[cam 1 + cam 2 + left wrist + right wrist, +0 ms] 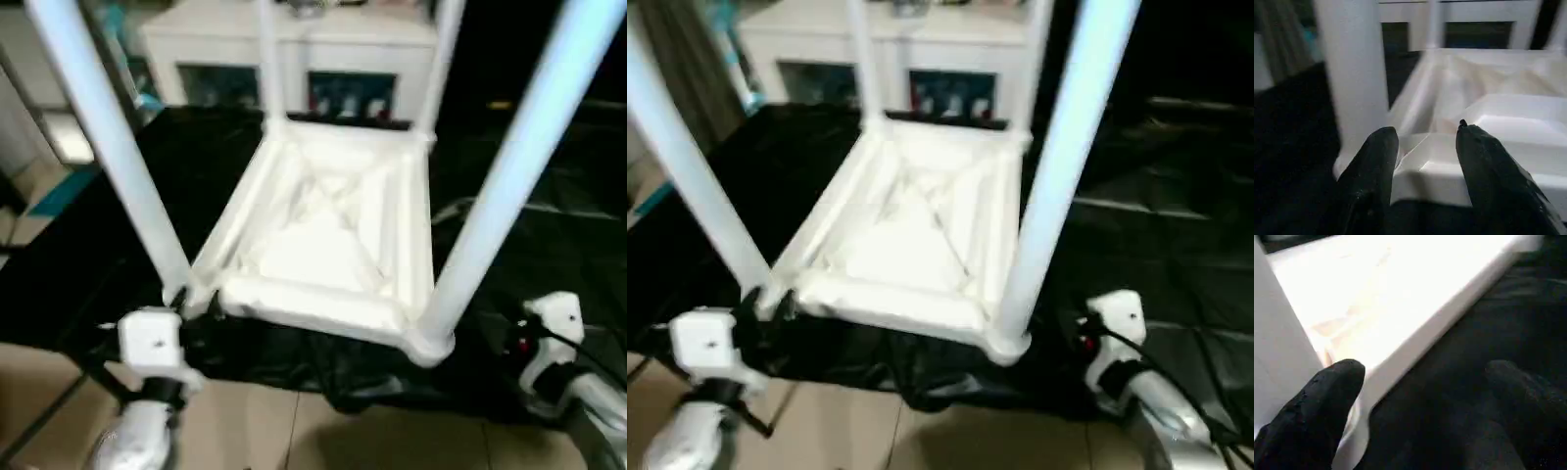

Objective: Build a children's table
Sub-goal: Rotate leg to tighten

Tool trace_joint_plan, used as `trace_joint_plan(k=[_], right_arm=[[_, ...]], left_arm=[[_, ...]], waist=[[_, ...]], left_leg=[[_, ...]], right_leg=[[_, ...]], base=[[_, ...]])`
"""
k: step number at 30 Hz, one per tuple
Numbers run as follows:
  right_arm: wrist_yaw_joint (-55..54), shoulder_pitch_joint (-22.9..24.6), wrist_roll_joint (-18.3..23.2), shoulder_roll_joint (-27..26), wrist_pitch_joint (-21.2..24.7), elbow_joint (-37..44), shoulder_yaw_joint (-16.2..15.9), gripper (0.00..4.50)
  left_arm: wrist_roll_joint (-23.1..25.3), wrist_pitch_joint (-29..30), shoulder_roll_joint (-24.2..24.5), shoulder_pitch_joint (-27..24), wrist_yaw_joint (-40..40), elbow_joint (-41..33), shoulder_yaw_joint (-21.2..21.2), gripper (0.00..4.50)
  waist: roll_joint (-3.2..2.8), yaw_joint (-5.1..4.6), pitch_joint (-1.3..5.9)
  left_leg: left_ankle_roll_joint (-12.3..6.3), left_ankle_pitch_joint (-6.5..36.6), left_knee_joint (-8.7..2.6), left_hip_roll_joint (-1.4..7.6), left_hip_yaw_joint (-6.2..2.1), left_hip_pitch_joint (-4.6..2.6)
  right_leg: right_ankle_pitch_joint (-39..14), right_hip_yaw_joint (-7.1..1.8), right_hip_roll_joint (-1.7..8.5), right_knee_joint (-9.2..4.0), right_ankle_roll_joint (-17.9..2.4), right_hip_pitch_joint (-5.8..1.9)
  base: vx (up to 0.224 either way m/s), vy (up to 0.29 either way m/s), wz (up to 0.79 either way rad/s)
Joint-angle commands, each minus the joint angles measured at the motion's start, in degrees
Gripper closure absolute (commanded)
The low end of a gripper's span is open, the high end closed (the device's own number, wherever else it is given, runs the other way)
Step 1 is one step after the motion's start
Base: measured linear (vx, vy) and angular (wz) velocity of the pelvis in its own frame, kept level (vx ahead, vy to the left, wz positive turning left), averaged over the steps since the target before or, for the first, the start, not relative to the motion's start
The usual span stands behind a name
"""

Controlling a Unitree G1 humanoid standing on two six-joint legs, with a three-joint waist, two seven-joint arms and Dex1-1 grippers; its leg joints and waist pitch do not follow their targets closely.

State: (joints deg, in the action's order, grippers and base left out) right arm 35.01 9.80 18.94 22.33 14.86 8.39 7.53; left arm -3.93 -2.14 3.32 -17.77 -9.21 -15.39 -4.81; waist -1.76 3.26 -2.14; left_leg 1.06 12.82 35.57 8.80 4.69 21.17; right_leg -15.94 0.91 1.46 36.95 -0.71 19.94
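Note:
The children's table [323, 235] lies upside down on the black cloth, ribbed underside up. Its four white legs stand upright in the corner sockets; the near-left leg [113, 147] and near-right leg [519, 166] rise past the picture's top. My left gripper [1425, 139] is open at the near-left corner, its black fingers [1376, 161] just short of the rim beside that leg. My right gripper [1425, 377] is wide open at the near-right corner, with one finger [1327, 396] next to the rim and leg and the other over the cloth. Neither holds anything.
The big table draped in black cloth [549, 245] carries the work, and its near edge hangs just in front of my wrists. A white cabinet with glass doors [294, 49] stands behind. Tan floor [372, 441] lies below the near edge.

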Motion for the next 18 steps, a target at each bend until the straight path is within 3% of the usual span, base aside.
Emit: trace_joint_plan(k=[1, 2, 3, 4, 6, 10, 11, 14, 18], right_arm=[[3.16, 1.35, 1.39, 1.48, 0.93, 2.68, -1.89, 0.0], [4.34, 2.09, 1.29, 2.27, 0.54, 3.15, -2.45, 0.0], [5.33, 2.61, 1.47, 2.8, 0.23, 3.26, -2.61, 0.0], [6.14, 2.92, 2.74, 2.99, 1.2, 3.15, -2.16, 0.0], [6.36, 3.15, 4.44, 3.05, 3.1, 2.88, -1.0, 0.0], [4.54, 2.05, 3.46, 3.13, 1.85, 1.13, 1.57, 0.0], [6.9, 2.36, 5.54, 4.89, 2.63, 2.5, 2.25, 0.0], [11.48, 3.75, 8.24, 7.63, 4.4, 5.0, 1.76, 0.0], [15.52, 4.79, 10.42, 9.78, 5.92, 7.55, 0.61, 0.0]], left_arm=[[-0.99, -0.59, 0.27, 0.4, -0.36, -0.07, -0.85, 2.24], [-2.17, -0.45, 0.4, 0.45, -0.67, -0.34, -1.66, 2.24], [-3.93, -0.21, 0.39, 0.45, -1.27, -0.69, -2.39, 2.24], [-6.04, 0.17, 0.36, 0.23, -2.18, -1.22, -2.94, 1.96], [-7.29, 0.5, 0.41, -0.35, -2.18, -1.78, -3.74, 1.89], [-8.81, 0.01, 0.23, -1.24, -2.7, -1.21, -4.13, 1.51], [-9.64, -0.05, 0.59, -0.1, -2.41, 0.37, -5.96, 1.46], [-10.71, 0.05, 1.77, 1.65, -1.85, 2.08, -8.44, 1.07], [-12.7, 0.37, 4.45, 3.65, -3.27, 4.38, -10.76, 1.01]], waist=[[-0.02, -0.7, 1.86], [0.36, -0.71, 1.52], [0.53, -0.72, 1.17], [0.55, -0.79, 1.15], [0.89, -1.17, 0.91], [0.65, -1.7, 0.9], [0.55, -1.72, 0.99], [0.85, -1.54, 0.96], [0.98, -1.38, 1.07]], left_leg=[[-13.53, -3.0, -3.86, 5.77, -1.25, -0.63], [-9.76, 2.73, -4.24, 4.67, -0.17, -0.16], [-6.29, 7.94, -4.8, 4.34, 0.27, -0.38], [-4.88, 9.96, -4.96, 4.24, 0.41, -0.51], [-1.78, 14.37, -5.36, 4.08, 1.07, -0.73], [-0.41, 16.04, -5.8, 4.09, 1.43, -0.48], [-0.07, 16.49, -5.86, 4.11, 1.49, -0.52], [-0.53, 17.16, -5.7, 3.95, 2.1, -0.55], [-1.21, 15.18, -5.64, 3.94, 2.08, -0.22]], right_leg=[[9.04, -2.02, 5.78, -4.0, -12.2, -1.37], [6.92, -2.28, 5.93, -4.72, -12.31, -1.85], [3.55, -2.32, 5.77, -5.23, -11.99, -1.82], [1.9, -2.34, 5.74, -5.32, -11.81, -1.83], [-2.96, -2.49, 5.48, -5.74, -10.49, -1.43], [-6.31, -2.33, 5.5, -6.09, -8.95, -1.08], [-6.79, -2.29, 5.54, -6.15, -8.53, -1.04], [-8.64, -2.4, 5.7, -6.63, -7.16, -0.81], [-8.78, -2.38, 5.94, -6.66, -6.5, -0.74]], base=[[0.0, 0.0, 0.0], [0.0, 0.0, 0.0], [0.0, 0.0, 0.0], [0.0, 0.0, 0.0], [0.0, 0.0, 0.0], [0.0, 0.0, 0.0], [0.0, 0.0, 0.0], [-0.011, 0.019, 0.0], [0.0, 0.0, 0.0]])
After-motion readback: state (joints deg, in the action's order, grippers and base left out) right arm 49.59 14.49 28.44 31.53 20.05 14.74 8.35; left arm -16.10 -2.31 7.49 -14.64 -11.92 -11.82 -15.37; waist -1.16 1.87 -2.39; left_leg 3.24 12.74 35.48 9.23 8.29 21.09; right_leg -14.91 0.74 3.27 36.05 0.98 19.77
